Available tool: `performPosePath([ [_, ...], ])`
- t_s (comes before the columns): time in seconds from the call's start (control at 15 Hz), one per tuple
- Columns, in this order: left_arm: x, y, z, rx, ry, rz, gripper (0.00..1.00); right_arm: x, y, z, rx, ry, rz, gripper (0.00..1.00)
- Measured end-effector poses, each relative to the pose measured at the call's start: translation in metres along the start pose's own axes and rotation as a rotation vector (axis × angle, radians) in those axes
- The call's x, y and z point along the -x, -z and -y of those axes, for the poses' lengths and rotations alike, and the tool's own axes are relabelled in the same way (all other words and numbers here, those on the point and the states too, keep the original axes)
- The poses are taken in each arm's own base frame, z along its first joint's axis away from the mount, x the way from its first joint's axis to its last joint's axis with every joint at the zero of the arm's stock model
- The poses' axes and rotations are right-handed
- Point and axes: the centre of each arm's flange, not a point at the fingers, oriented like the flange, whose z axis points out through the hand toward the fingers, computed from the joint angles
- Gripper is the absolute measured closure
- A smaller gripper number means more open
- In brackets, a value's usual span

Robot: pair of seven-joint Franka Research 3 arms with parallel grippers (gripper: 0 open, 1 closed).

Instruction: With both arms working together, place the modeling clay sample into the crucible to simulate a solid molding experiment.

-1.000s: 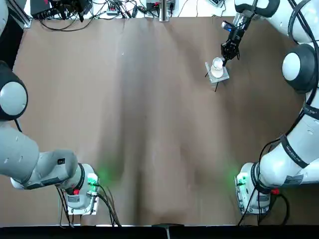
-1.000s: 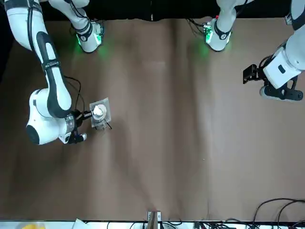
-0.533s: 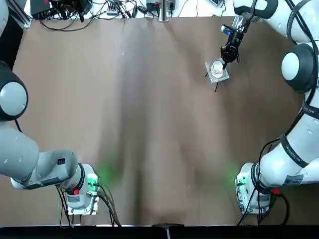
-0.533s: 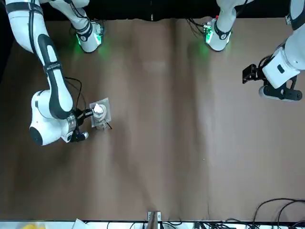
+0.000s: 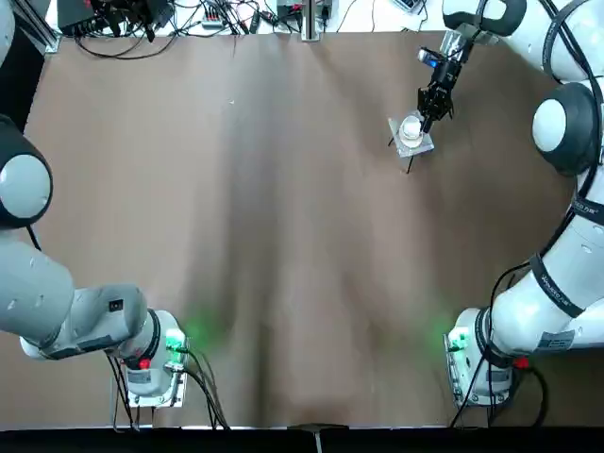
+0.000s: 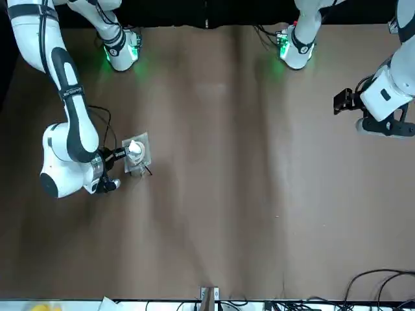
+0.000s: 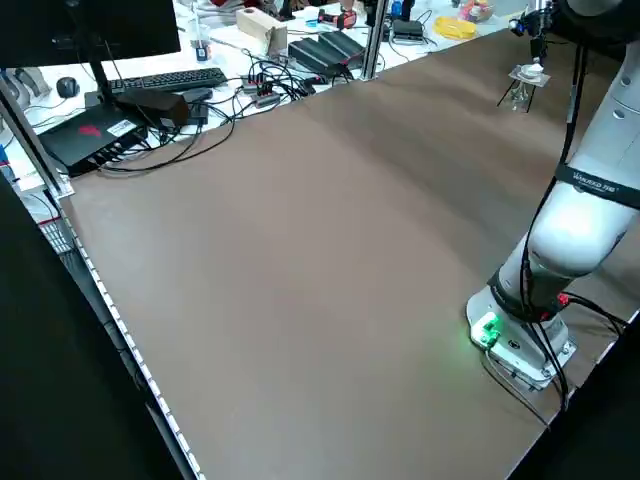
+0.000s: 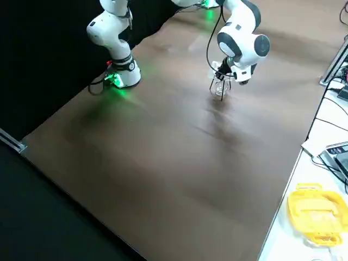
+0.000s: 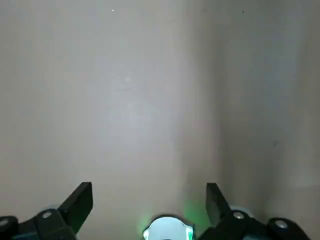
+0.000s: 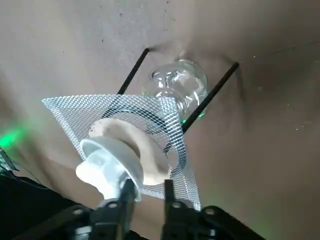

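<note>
Right gripper (image 5: 427,117) is over the table's (image 5: 283,236) far right part, tips at the rim of the crucible (image 5: 411,125). Wrist view: fingers (image 10: 126,192) stand close together with a narrow gap, seemingly letting go of the crucible's (image 10: 111,165) rim, though contact isn't clear.

Crucible stands on the mesh stand (image 5: 412,140), near the table's far edge, right of centre. Stand has thin dark legs, and a clear glass piece (image 10: 179,85) sits on the table under the mesh (image 10: 150,120).

Clay: can't pick it out in any view. The pale mass at the crucible's mouth in the wrist view could be the inner wall or the lump; can't tell.

Left gripper (image 6: 353,111) hangs above the table's left edge, well apart from the stand. Fingers (image 9: 80,200) are spread wide, nothing between them; only bare table below.
</note>
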Motion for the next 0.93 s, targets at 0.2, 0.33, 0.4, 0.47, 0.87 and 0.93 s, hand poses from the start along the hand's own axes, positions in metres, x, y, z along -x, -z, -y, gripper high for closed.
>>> performPosePath([
  [0.2,0.000,-0.001,0.000,0.000,0.003,0.002,0.00,0.000,0.003,0.001,0.001,0.003,-0.006,0.41],
  [0.33,0.000,-0.001,0.001,-0.005,0.014,0.003,0.00,-0.001,0.007,0.002,0.002,0.007,-0.014,0.25],
  [0.4,0.000,-0.001,0.004,-0.012,0.020,0.003,0.00,-0.001,0.008,0.003,0.003,0.008,-0.017,0.25],
  [0.47,-0.001,-0.001,0.007,-0.020,0.026,0.001,0.00,-0.001,0.010,0.004,0.003,0.010,-0.021,0.25],
  [0.87,0.001,0.005,0.031,0.032,0.113,-0.055,0.00,0.004,0.020,0.009,0.002,0.020,-0.003,0.26],
  [0.93,0.006,0.006,0.040,0.047,0.131,-0.075,0.00,0.004,0.020,0.009,0.002,0.020,-0.003,0.26],
])
